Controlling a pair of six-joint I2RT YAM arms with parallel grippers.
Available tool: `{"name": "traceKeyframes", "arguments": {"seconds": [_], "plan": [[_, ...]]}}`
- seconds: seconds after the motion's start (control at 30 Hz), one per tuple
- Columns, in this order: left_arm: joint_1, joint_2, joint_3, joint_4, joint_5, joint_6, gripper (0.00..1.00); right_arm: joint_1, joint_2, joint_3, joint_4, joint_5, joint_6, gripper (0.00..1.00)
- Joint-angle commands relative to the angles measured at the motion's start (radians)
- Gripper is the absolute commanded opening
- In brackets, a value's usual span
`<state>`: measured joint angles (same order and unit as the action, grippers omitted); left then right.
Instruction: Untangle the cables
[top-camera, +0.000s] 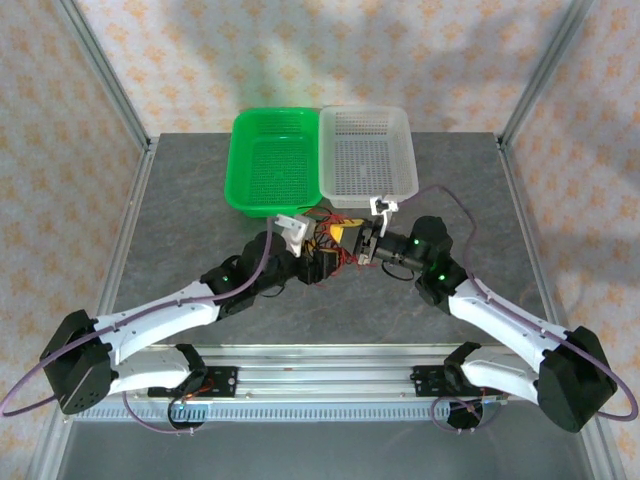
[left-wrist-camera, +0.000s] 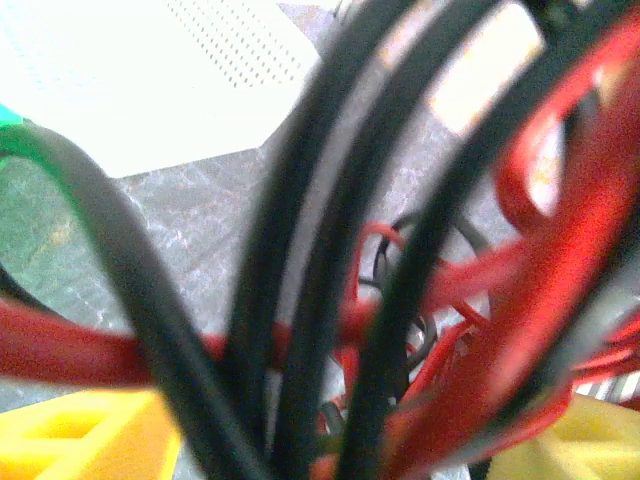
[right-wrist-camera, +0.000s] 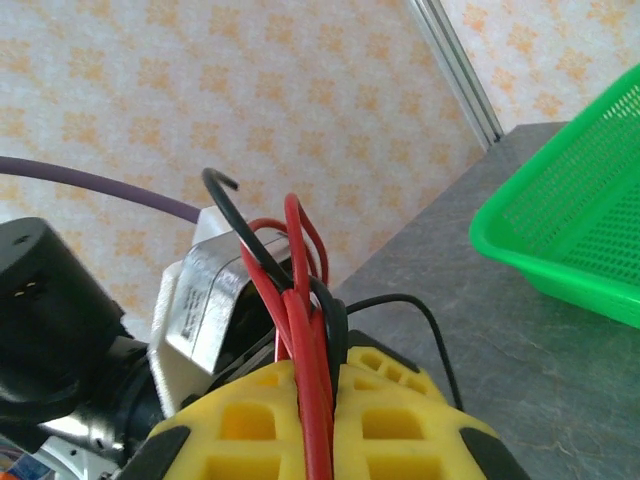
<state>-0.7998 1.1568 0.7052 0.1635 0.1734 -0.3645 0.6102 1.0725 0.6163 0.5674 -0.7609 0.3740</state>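
Observation:
The cables (top-camera: 327, 245) are a knot of thin red and black wires at the table's middle, between the two arms. My right gripper (top-camera: 351, 240) comes in from the right, and in its wrist view the right gripper (right-wrist-camera: 322, 375) has its yellow fingers (right-wrist-camera: 250, 420) shut on a bunch of red and black cables (right-wrist-camera: 303, 285) that stand up out of them. My left gripper (top-camera: 314, 262) meets the knot from the left. In the left wrist view, blurred black and red cables (left-wrist-camera: 330, 300) cross close to the lens. Its yellow fingers (left-wrist-camera: 80, 440) sit far apart at the bottom corners.
A green basket (top-camera: 240, 170) and a white basket (top-camera: 410, 150) stand side by side just behind the knot. The white basket (left-wrist-camera: 150, 70) and green basket (right-wrist-camera: 570, 230) are close to the grippers. The left arm's wrist camera mount (right-wrist-camera: 200, 300) sits right beside the held bunch.

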Motion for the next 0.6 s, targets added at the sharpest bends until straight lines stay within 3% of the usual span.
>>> {"name": "traceKeyframes", "arguments": {"seconds": [0.0, 0.17, 0.33, 0.57], "plan": [[0.022, 0.013, -0.012, 0.146, 0.049, 0.027, 0.70, 0.002, -0.018, 0.021, 0.128, -0.044, 0.060, 0.00], [0.024, 0.058, -0.151, 0.441, 0.111, -0.059, 0.63, 0.002, -0.019, -0.007, 0.192, 0.017, 0.141, 0.00], [0.025, 0.139, -0.245, 0.728, 0.139, -0.191, 0.37, 0.002, -0.029, -0.021, 0.170, 0.112, 0.170, 0.00], [0.024, 0.119, -0.262, 0.678, 0.027, -0.209, 0.08, 0.002, -0.100, -0.084, 0.077, 0.373, 0.202, 0.00]]}}
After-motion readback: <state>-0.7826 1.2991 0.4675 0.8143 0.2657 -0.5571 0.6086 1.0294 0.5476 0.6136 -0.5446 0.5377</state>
